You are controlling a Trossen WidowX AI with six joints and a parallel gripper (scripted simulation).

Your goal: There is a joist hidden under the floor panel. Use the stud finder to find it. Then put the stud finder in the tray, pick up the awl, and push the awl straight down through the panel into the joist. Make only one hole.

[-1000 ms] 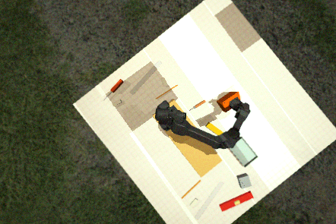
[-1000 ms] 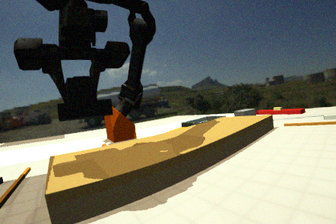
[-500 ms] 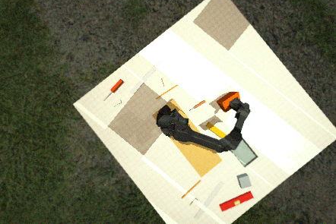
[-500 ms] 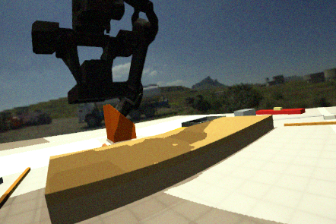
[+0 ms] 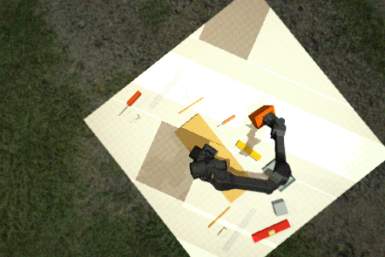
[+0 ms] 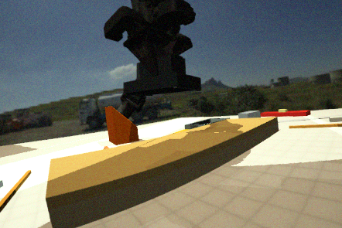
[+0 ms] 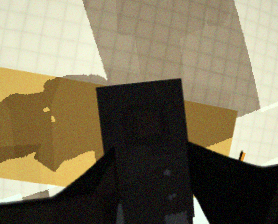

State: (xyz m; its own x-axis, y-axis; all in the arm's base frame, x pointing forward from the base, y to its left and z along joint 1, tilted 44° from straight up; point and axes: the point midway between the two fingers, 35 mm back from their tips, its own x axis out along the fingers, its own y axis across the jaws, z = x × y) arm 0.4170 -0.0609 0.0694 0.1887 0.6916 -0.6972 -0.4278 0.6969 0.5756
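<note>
My gripper [image 6: 160, 66] [image 7: 146, 146] is shut on the black, block-shaped stud finder [image 6: 162, 85] [image 7: 142, 115]. The stud finder hangs level above the tan floor panel [image 5: 192, 126] [image 6: 97, 182] [image 7: 20, 81], with a visible gap under it. The arm and its shadow cover part of the panel. No joist shows. The pale green tray [image 5: 287, 185] is partly hidden under the arm's elbow. An orange-handled tool with a thin tip [image 5: 228, 119] lies between the panel and the arm's base; it looks like the awl, but the red-handled tool [image 5: 134, 98] has a thin shaft too.
An orange block [image 5: 258, 118] [image 6: 121, 128] stands by the arm's base. A yellow bar [image 5: 248, 150] lies between it and the panel. A grey block [image 5: 280, 207] and a red level [image 5: 271, 231] [image 6: 286, 114] lie beyond the tray. Thin orange sticks [image 5: 191, 105] [image 5: 219, 217] lie off the panel's ends.
</note>
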